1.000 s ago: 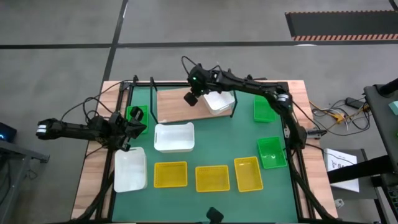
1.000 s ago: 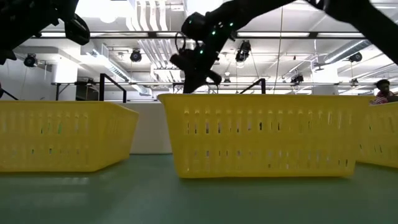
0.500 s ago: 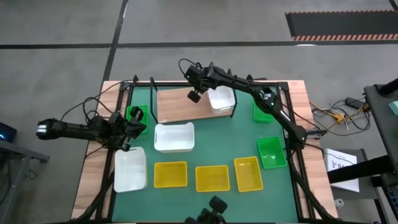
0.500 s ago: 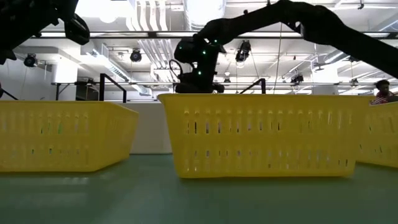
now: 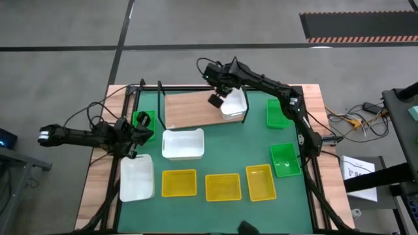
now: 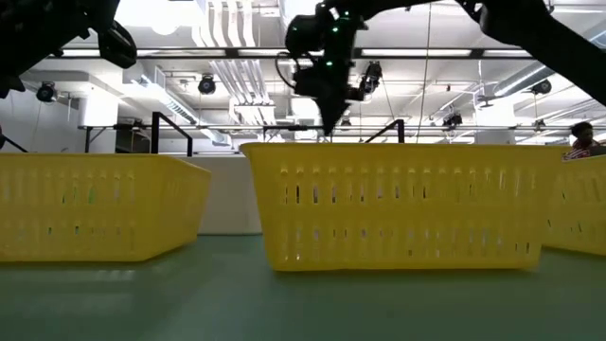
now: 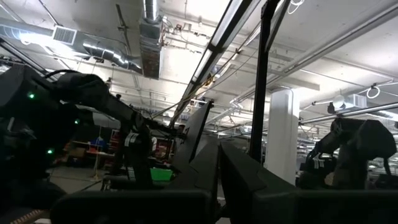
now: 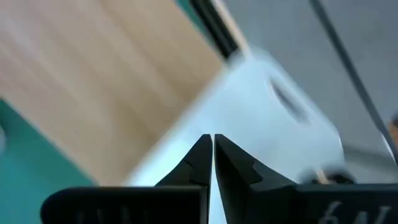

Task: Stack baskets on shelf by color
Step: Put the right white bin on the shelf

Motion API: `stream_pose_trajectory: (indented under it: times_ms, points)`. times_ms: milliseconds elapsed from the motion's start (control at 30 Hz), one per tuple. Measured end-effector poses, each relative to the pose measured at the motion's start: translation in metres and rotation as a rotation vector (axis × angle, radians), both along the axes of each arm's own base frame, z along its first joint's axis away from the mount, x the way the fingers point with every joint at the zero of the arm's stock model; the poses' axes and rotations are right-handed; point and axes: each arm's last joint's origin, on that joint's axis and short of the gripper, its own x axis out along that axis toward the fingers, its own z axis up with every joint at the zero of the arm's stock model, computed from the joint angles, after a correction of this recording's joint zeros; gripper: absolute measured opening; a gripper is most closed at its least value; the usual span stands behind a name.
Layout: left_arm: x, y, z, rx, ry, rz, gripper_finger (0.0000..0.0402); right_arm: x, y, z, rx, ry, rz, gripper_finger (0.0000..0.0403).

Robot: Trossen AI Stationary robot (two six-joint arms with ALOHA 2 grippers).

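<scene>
The wood-grain shelf stands at the table's far edge, with one white basket on its right end. My right gripper is shut and hangs over that basket's left edge, pointing down. Its wrist view shows the tips against the white basket beside the board. Two white baskets and a row of three yellow ones lie on the green mat. My left gripper, shut, waits at the left by a green basket. My right gripper comes from above with its shut fingertips at the left rim of the white basket on the shelf. Whether they touch the rim I cannot tell.
Two more green baskets sit on the mat's right side. Black frame bars rise around the shelf and mat. The shelf's left and middle are bare board. In the low view, yellow baskets block the sight of the shelf.
My right gripper has moved toward the table's right, from over the bare middle of the shelf to the white basket's left edge. It has risen a little and turned, and it points down at a slight slant.
</scene>
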Motion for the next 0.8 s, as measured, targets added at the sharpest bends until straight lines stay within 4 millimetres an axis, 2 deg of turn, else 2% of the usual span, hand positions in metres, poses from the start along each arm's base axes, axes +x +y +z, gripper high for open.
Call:
stream_pose_trajectory:
  times_ms: [100, 200, 467, 600, 800]
  points:
    - [0.0, 0.0, 0.0, 0.0, 0.002, 0.0, 0.0, -0.01, 0.004, -0.002, 0.057, 0.091, -0.022, 0.0011]
    - [0.0, 0.0, 0.0, 0.0, 0.002, 0.0, 0.0, -0.01, 0.005, -0.011, 0.081, 0.14, -0.029, 0.0011]
    - [0.0, 0.0, 0.0, 0.0, 0.0, 0.0, 0.0, 0.011, -0.002, -0.047, 0.095, 0.142, -0.02, 0.0011]
    - [0.0, 0.0, 0.0, -0.002, 0.001, -0.001, 0.0, 0.019, -0.002, -0.064, 0.168, 0.134, 0.007, 0.0011]
    - [0.0, 0.0, 0.0, -0.004, 0.001, -0.002, 0.0, 0.021, 0.0, -0.062, 0.185, 0.099, 0.004, 0.0011]
